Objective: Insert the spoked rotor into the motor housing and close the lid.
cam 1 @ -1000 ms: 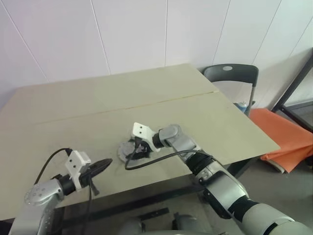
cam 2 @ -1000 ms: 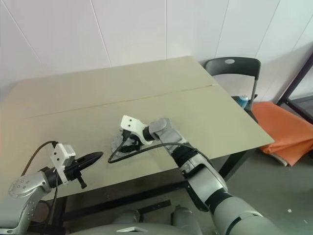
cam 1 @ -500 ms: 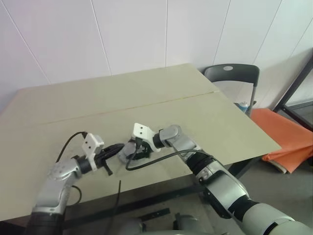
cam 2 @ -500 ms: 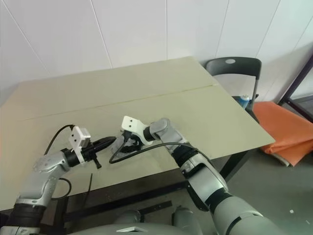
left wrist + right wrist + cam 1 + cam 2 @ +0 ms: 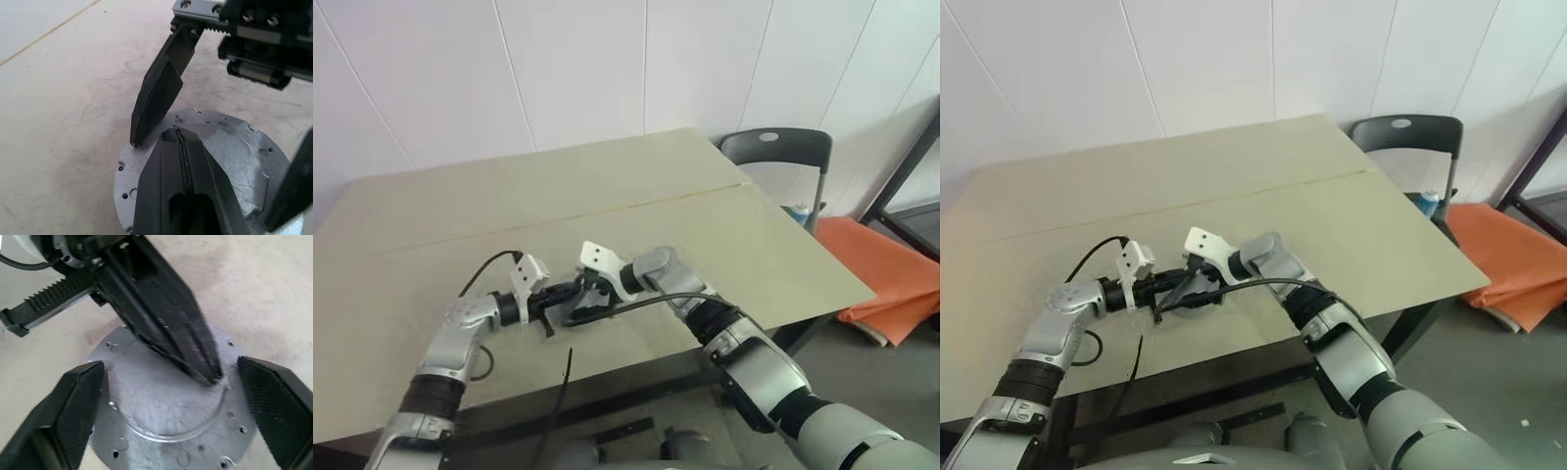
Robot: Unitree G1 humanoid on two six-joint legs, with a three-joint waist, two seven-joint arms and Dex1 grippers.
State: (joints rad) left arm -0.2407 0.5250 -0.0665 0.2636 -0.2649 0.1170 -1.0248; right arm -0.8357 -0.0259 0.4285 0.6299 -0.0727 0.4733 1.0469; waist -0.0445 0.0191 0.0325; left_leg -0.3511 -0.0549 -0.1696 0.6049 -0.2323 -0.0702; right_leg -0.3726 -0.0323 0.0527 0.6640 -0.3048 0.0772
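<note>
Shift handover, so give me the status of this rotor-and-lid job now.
Looks done: the lid lies flat over the stack on the table, so neither rotor nor windings can be seen. In hand: the left gripper, jaws shut, rests its tip on the lid, while the right gripper straddles it with jaws open. Left: confirming the lid is seated, then withdrawing.

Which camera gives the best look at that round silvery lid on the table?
The right wrist view: the lid sits close up between open fingers. The left wrist view shows part of it; in the head views it is tiny, behind both grippers.

The lid [image 5: 166, 416], a flat silvery-grey disc with small rim holes, lies level.
</note>
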